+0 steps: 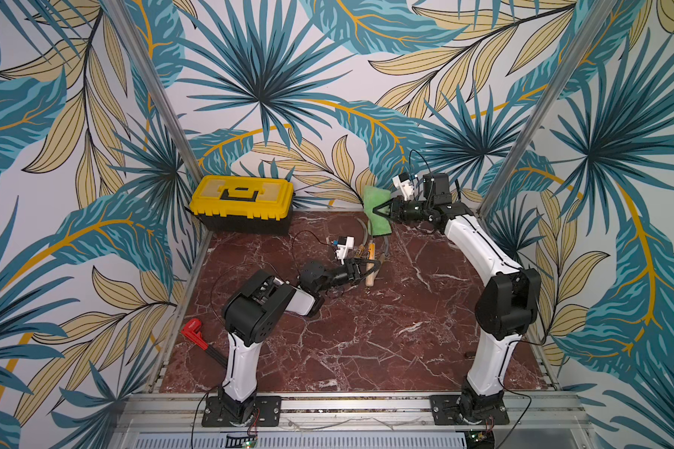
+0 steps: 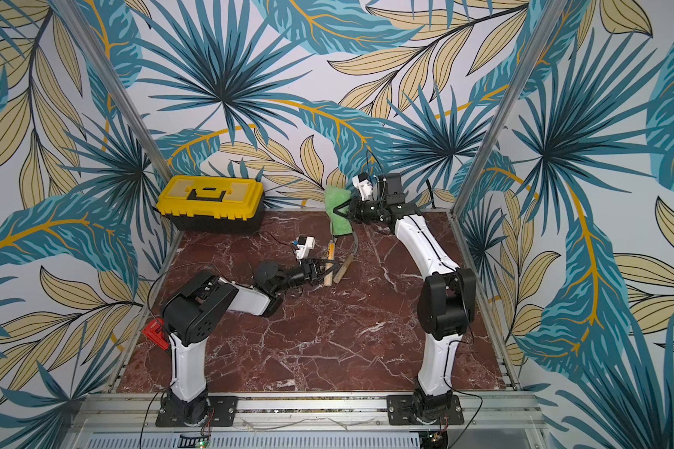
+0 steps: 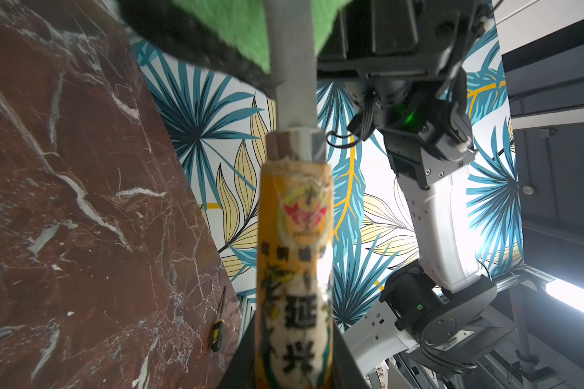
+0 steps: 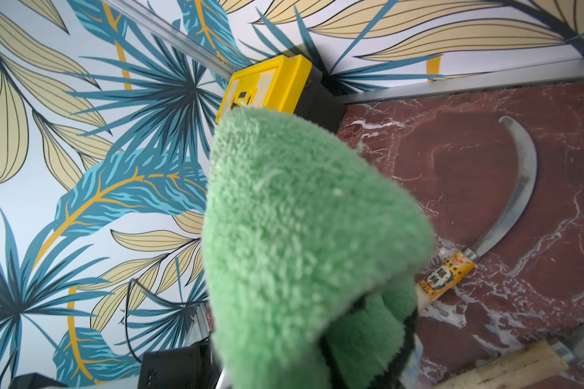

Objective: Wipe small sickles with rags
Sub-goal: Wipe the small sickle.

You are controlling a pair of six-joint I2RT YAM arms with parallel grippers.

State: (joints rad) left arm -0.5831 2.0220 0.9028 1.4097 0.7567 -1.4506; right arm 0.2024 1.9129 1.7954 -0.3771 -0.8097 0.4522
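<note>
My left gripper is shut on the pale handle of a small sickle with an orange label. The sickle's grey blade runs up into the green rag. My right gripper is shut on that rag, which is folded round the blade at the back of the table. A second sickle lies flat on the marble just left of the held one, its blade curving left. A third lies just right of it.
A yellow and black toolbox stands at the back left against the wall. The red-handled tool lies just inside the table's left edge beside the left arm's base. A small screwdriver lies near the table's edge.
</note>
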